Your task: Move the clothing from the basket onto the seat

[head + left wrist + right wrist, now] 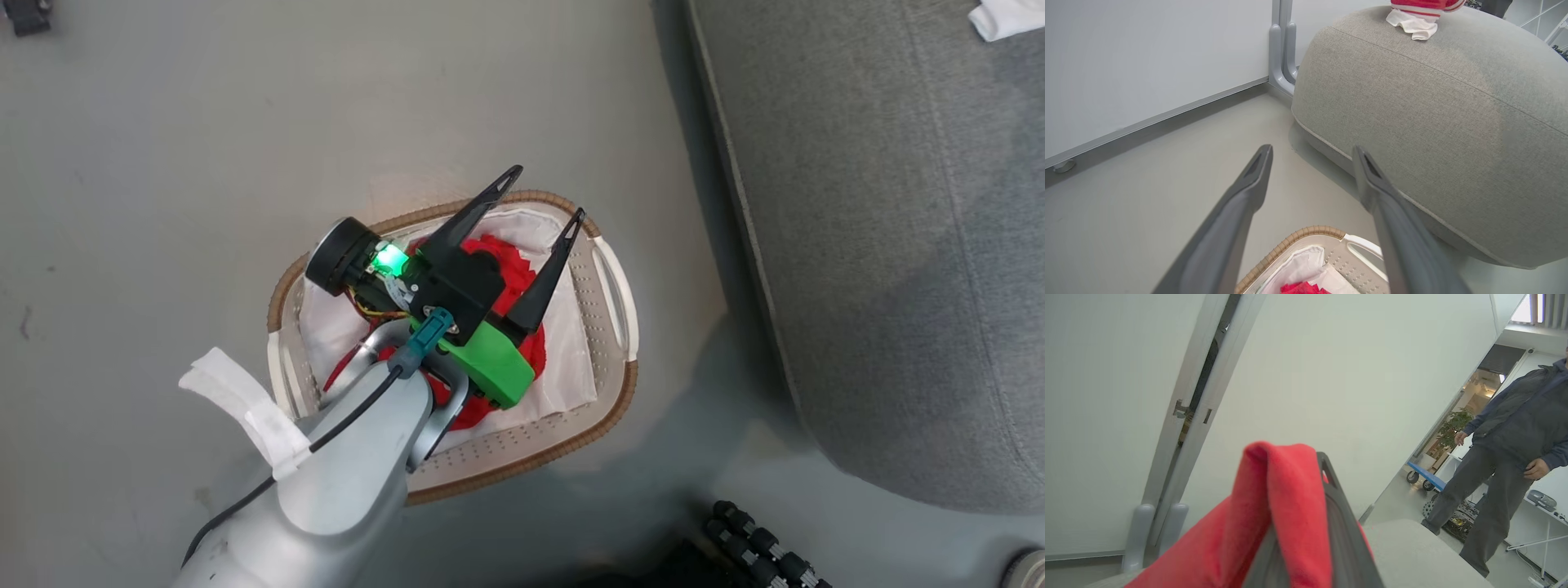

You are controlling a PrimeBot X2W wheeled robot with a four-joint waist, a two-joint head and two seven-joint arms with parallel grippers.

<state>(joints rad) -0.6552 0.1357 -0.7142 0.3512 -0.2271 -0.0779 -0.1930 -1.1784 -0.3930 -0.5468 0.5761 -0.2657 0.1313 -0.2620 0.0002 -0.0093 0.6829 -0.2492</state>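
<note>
Head looks down; left wrist shares basket (506, 453).

1. Floor (163, 163) is plain grey-beige and a bit scuffed. There's a small black thing (28, 16) on it, top-left corner of the head view; can't tell what it is.
2. Thin white liner (563, 359), pretty wrinkly.
3. White wall (1147, 61) with a grey skirting strip (1167, 110) along the bottom. Two rounded grey posts (1283, 53) stand side by side against it.
4. Right wrist view: a narrow dark door gap (1205, 375) with a metal latch (1180, 409).
5. Person (1506, 428) standing off to the right, dark jacket, grey trousers, arms hanging.
6. Behind them: a blue wheeled cart (1423, 475), a leafy plant (1453, 426), and a white counter (1551, 516) with a grey gadget (1540, 499) on it.
</note>
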